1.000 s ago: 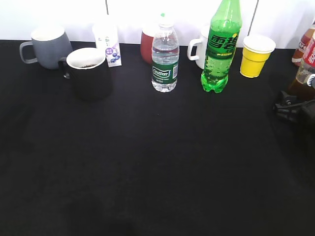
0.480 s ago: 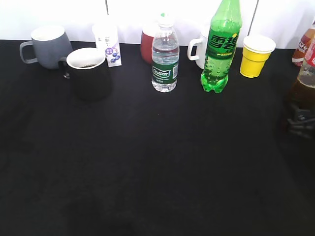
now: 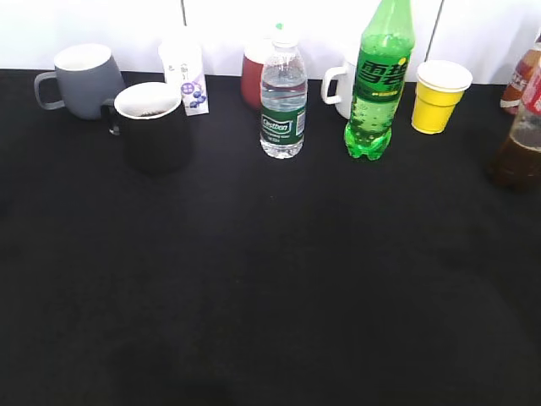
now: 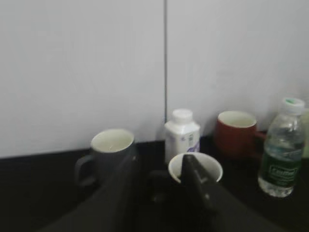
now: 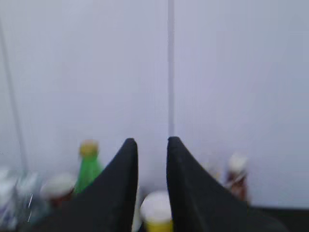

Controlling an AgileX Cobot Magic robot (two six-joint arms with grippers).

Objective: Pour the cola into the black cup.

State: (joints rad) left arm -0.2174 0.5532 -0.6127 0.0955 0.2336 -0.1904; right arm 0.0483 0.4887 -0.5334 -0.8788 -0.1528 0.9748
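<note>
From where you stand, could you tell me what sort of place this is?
Probably a lab test bench, not a kitchen: a black-covered table against plain white wall panels, with a staged row of drinks and cups such as the green soda bottle and yellow cup.

Black table fills most of the room view, matte, evenly lit. Behind its far edge, a white panelled wall with thin dark vertical seams. Light looks diffuse, maybe overhead. Floor and windows out of sight.
</note>
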